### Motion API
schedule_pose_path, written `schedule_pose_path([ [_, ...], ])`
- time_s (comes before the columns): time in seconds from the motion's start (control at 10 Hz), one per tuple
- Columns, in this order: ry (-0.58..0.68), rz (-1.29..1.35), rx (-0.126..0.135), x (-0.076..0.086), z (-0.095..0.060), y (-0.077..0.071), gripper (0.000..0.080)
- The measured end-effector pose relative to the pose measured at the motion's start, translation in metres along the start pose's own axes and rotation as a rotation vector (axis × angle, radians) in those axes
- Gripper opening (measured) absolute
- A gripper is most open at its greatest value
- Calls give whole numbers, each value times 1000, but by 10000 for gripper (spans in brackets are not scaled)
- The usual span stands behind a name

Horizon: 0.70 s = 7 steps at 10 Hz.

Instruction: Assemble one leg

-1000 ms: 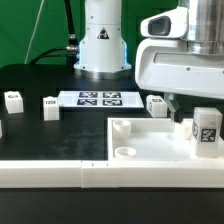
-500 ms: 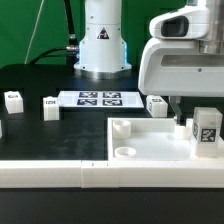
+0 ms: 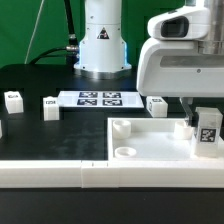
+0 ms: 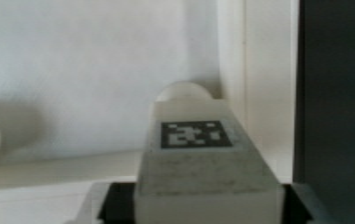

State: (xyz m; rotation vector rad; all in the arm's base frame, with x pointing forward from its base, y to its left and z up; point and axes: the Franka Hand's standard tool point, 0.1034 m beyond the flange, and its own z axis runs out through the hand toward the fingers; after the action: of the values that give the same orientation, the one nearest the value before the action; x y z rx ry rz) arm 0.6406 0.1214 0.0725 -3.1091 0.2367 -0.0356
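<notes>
The leg [image 3: 208, 132], a small white block with a black-and-white tag facing the camera, stands upright on the far right part of the large white panel [image 3: 150, 140] in the exterior view. My gripper [image 3: 200, 127] reaches down over it, with one dark finger [image 3: 187, 122] beside its left face. The wrist view shows the leg [image 4: 199, 150] filling the space inside my gripper [image 4: 200, 207]. Both black fingertips [image 4: 121, 206] press flush against its sides, so the jaws are shut on it. The leg's base still rests on the panel.
Four more small white blocks [image 3: 13, 100] [image 3: 50, 106] [image 3: 157, 104] stand on the black table. The marker board [image 3: 98, 98] lies in front of the robot base [image 3: 103, 45]. A long white bar [image 3: 60, 172] runs along the front. The panel has a corner socket [image 3: 125, 152].
The fingers have closed in from wide open onto the leg's sides. The gripper body turned on the spot; the leg stayed in place.
</notes>
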Motion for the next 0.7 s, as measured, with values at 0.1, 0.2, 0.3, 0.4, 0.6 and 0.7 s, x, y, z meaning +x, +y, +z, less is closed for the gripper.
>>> schedule_pose_path([
  [0.1, 1, 33, 0, 0, 0, 0, 289],
  [0.2, 1, 146, 1, 0, 0, 1, 289],
  [0.3, 1, 272, 1, 0, 0, 2, 289],
  [0.4, 1, 394, 0, 1, 0, 4, 289],
  [0.6, -5, 622, 8, 2, 1, 7, 291],
  [0.7, -3, 761, 7, 1, 1, 6, 291],
])
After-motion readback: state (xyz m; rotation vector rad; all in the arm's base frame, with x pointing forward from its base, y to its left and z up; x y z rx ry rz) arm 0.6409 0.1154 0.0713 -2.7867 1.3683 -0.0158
